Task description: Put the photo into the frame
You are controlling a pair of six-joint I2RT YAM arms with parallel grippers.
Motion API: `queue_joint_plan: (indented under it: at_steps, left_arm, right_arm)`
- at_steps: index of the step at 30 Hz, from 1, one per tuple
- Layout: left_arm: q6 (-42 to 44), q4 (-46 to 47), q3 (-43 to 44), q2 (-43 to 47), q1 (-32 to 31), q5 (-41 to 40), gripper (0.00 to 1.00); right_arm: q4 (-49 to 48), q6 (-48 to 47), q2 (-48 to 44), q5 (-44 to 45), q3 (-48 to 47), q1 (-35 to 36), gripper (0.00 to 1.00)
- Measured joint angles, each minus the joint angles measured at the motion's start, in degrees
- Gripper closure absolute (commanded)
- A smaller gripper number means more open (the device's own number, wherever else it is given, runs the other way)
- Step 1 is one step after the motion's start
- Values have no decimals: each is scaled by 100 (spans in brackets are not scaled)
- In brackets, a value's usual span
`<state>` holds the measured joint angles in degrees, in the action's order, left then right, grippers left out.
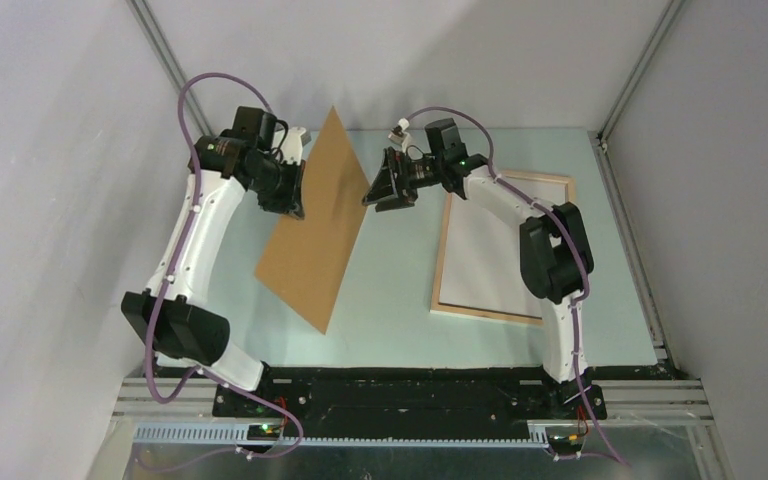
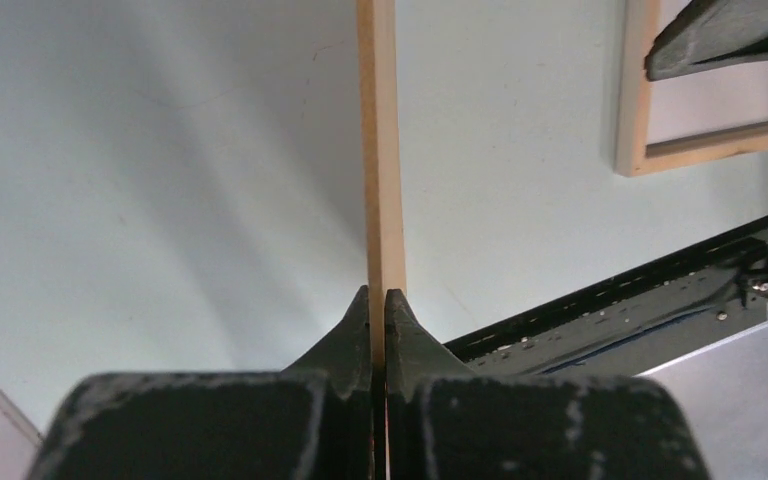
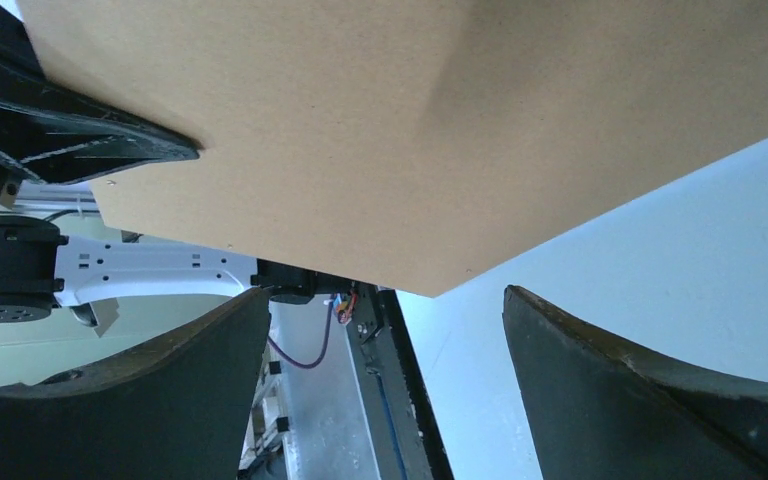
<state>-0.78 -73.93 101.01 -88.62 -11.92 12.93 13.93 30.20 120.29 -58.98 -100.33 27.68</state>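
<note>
My left gripper (image 1: 295, 195) is shut on the left edge of the brown backing board (image 1: 315, 240) and holds it tilted up off the table. In the left wrist view its jaws (image 2: 378, 295) pinch the board's thin edge (image 2: 380, 150). To the right of the board, my right gripper (image 1: 380, 190) hangs open and apart from it. Its wrist view shows the board's face (image 3: 410, 130) just above the spread fingers (image 3: 385, 300). The pale wood frame (image 1: 440, 260) lies flat on the right. A plain white sheet (image 1: 495, 250) fills it. I cannot tell whether that sheet is the photo.
The right arm's forearm (image 1: 550, 250) reaches over the frame's right side. Grey walls close in on the left, back and right. The black base rail (image 1: 410, 385) runs along the near edge of the pale blue table (image 1: 390, 300).
</note>
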Motion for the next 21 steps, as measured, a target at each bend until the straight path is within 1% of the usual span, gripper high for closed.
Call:
queue_joint_plan:
  at_steps: [3, 8, 10, 12, 15, 16, 18, 19, 20, 21]
  left_arm:
    - [105, -114, 17, -31, -4, -190, 94]
    - [197, -129, 26, -94, -13, -210, 89]
    - [234, -120, 35, -107, -17, -173, 84]
    - [262, -129, 37, -131, -22, -114, 77]
    - [278, -153, 37, -184, -52, -4, 65]
    - [286, -157, 37, -186, -63, 33, 62]
    - [293, -168, 37, -186, -101, 136, 50]
    - [289, -170, 37, -184, -127, 201, 47]
    - [315, -170, 37, -184, -151, 247, 42]
    - [315, -175, 37, -184, -177, 299, 41]
  right_arm:
    - [-109, 195, 0, -4, -13, 35, 9]
    - [-173, 365, 2, -4, -33, 35, 9]
    - [-179, 417, 4, -4, -42, 35, 9]
    - [-181, 461, 13, -4, -90, 37, 9]
    - [-179, 501, 15, -4, -192, 55, 9]
    - [-175, 509, 15, -4, -245, 66, 9]
    - [-179, 533, 15, -9, -341, 85, 9]
    - [-195, 544, 15, -17, -378, 96, 8]
    - [-205, 564, 15, -26, -398, 101, 8]
    - [-219, 584, 15, -31, -409, 105, 8]
